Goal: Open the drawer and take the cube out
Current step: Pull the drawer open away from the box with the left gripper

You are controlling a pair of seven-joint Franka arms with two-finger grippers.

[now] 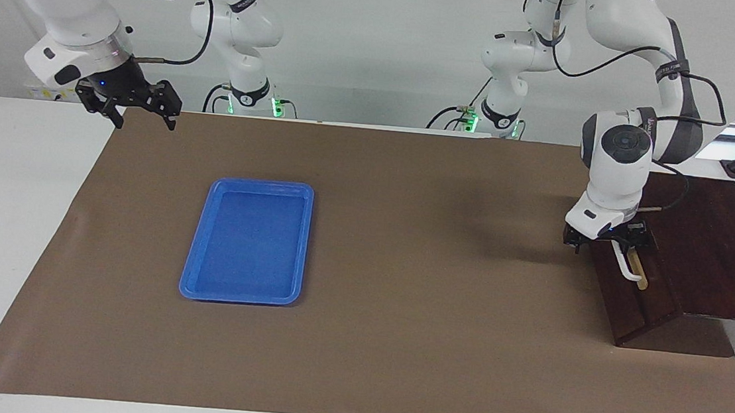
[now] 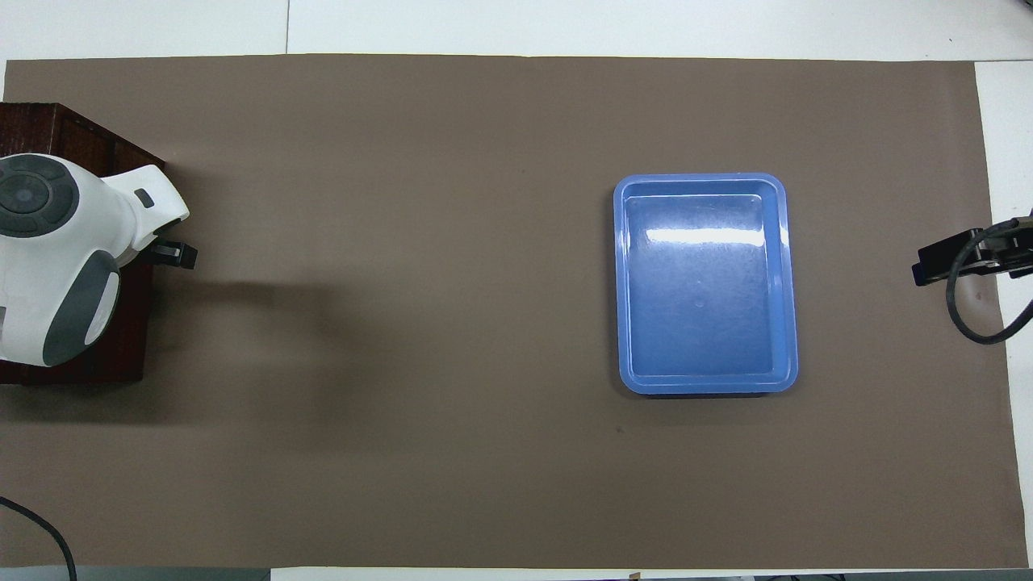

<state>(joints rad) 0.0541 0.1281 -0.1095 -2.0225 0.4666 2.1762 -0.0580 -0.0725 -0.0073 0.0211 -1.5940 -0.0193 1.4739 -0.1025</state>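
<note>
The right gripper (image 1: 143, 112) is hanging at about ten o'clock in the facing view, over the corner of the matte brown mat (image 1: 395, 342) at the right arm's end of the tabletop (image 1: 12, 235); its black fingers are standing spread wide apart and gripping nothing, and this arm is waiting. At about eight o'clock of centre a flat blue plastic tray (image 1: 196, 265) with rounded corners and a glossy raised rim is lying on the mat. At three o'clock the wedge-shaped box (image 1: 717, 244) of dark, polished brown wood is sitting at the left arm's end. Its drawer (image 1: 631, 309) is showing a sloping front with a white bar handle (image 1: 628, 269) on a brass-coloured strip, and it is sitting closed. The left gripper (image 1: 611, 240) is reaching down at the handle's end nearer the robots, fingers open to either side of the bar, though contact cannot be made out. The cube is showing nowhere
</note>
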